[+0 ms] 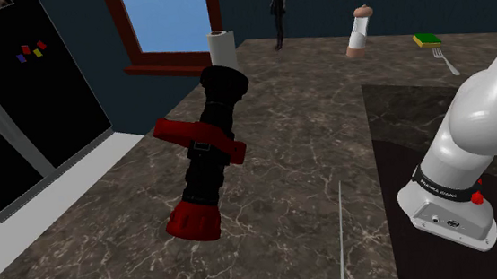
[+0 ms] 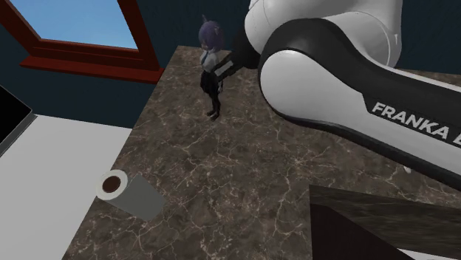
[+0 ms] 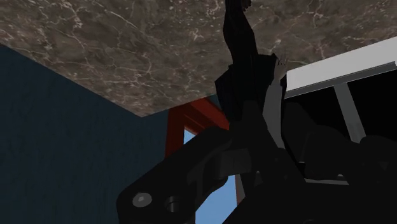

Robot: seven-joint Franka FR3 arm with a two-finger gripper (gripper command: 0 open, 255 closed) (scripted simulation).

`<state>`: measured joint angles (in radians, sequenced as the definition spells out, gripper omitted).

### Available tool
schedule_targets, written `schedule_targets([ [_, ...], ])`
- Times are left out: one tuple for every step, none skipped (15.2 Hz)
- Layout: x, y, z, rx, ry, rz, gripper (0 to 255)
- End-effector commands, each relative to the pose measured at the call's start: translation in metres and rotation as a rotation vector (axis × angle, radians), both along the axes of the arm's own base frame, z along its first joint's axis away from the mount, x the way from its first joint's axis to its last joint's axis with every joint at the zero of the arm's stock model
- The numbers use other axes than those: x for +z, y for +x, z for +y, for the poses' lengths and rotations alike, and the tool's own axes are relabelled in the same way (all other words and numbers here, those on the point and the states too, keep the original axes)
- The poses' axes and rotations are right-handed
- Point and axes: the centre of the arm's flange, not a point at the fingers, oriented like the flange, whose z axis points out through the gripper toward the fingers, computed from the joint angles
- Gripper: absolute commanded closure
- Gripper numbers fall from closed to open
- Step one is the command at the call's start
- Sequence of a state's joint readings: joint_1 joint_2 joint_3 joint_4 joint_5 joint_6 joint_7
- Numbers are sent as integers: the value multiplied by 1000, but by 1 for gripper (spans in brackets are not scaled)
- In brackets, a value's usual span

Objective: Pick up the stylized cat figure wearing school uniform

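Franka arm (image 2: 332, 81) looms nearest; whether its gripper (image 2: 224, 68) clasps the cat figure (image 2: 210, 55) is unclear; a loose hold could topple it.

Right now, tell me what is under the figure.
The marbled counter lies beneath the figure. I cannot tell whether its feet touch it. The hand hides part of its side.

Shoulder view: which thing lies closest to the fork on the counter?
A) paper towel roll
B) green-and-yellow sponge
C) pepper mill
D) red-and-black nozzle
B: the green-and-yellow sponge lies just beside the fork, nearer to it than any other option.
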<state>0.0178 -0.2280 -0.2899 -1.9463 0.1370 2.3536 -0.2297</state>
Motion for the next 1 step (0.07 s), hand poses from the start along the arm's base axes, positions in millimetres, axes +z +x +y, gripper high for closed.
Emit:
schedule_targets([
  [4,0,1,0,0,-1,255],
])
